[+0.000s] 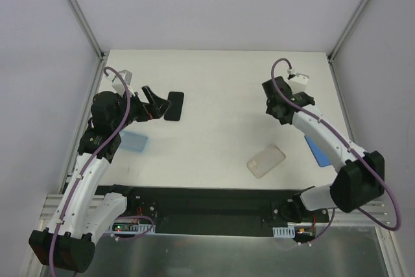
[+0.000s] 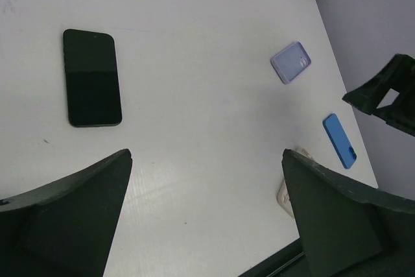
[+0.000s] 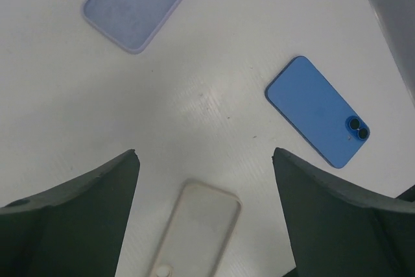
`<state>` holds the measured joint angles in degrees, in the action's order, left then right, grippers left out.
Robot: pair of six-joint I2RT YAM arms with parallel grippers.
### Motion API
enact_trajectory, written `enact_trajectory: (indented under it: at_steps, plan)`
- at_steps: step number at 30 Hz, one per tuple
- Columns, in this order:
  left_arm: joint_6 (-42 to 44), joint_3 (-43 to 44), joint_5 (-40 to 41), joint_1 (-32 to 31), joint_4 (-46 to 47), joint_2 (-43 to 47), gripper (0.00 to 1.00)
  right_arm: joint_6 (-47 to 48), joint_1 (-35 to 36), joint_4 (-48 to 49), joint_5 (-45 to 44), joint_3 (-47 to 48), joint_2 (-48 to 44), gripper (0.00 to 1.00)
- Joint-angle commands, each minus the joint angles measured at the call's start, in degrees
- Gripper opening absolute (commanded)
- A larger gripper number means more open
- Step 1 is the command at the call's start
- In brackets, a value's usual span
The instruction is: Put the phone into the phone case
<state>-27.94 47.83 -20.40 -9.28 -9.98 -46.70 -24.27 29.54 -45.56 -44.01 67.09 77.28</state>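
Observation:
A black phone (image 1: 174,105) lies screen up on the white table at the left; it also shows in the left wrist view (image 2: 92,77). My left gripper (image 1: 154,103) is open and empty just left of it; in its wrist view (image 2: 206,154) only bare table lies between the fingers. A clear beige phone case (image 1: 266,160) lies at the near middle right. My right gripper (image 1: 277,109) is open and empty above the table; in its wrist view (image 3: 204,153) the beige case (image 3: 194,231) lies below, between the fingers.
A blue phone (image 3: 321,111) lies camera side up at the right, half under the right arm in the top view (image 1: 318,150). A lavender case (image 3: 139,4) lies beyond the right gripper. A light blue case (image 1: 133,141) lies by the left arm.

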Motion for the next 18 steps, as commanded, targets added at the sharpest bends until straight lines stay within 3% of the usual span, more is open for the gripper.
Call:
enact_trajectory:
  at_steps: [1, 2, 8, 18]
  plan:
    - [-1.3, -0.2, 0.2, 0.4, 0.4, 0.5, 0.99, 2.7, -8.5, 7.8, 11.5, 4.6, 8.2, 0.83]
    - [-1.4, -0.1, 0.0, 0.3, 0.4, 0.5, 0.99, 2.1, -9.9, 8.7, 13.7, 5.8, 10.0, 0.76]
    - [-1.9, -0.1, -0.6, 0.3, 0.4, 0.3, 0.99, -2.4, -16.1, 9.4, 18.8, 15.2, 22.9, 0.69]
    - [-2.1, -0.2, -0.9, 0.4, 0.3, -0.6, 0.99, -11.0, -20.5, 6.6, 21.0, 20.1, 35.7, 0.65]
